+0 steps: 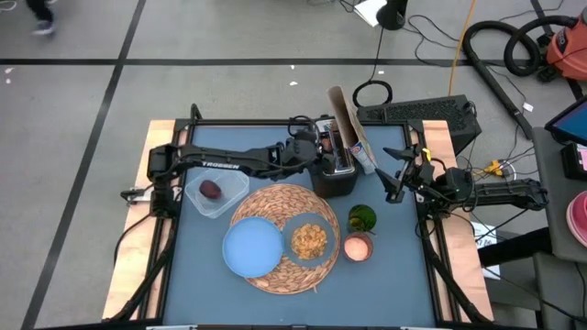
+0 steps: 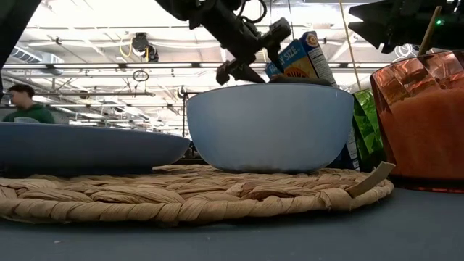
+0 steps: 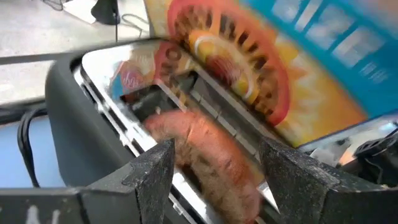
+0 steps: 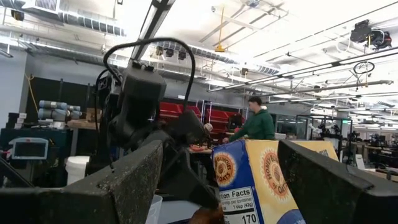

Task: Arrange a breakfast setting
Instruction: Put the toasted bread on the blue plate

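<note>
On the round woven mat (image 1: 284, 240) the light-blue plate (image 1: 251, 248) and the bowl (image 1: 312, 240) of cereal are placed, with the orange-pink cup (image 1: 358, 247) beside. Bagel (image 3: 208, 155) sits in the toaster (image 1: 337, 174) slot, left gripper (image 3: 214, 165) spread around it, not yet clamped. Red fruit (image 1: 211, 190) remains in the tub (image 1: 216, 196). Right gripper (image 4: 217, 180) idles, released, at the table's right edge.

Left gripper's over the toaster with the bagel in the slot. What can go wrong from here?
1. The bagel sits deep in the toaster slot, between the left gripper's open fingers. A shallow pinch may slip, or the fingers may catch the slot edges.
2. The cereal box leans right beside the toaster; lifting out could knock it over toward the right gripper, waiting open nearby.
3. The plate is the likely drop spot; the carry passes close to the cereal bowl.
</note>
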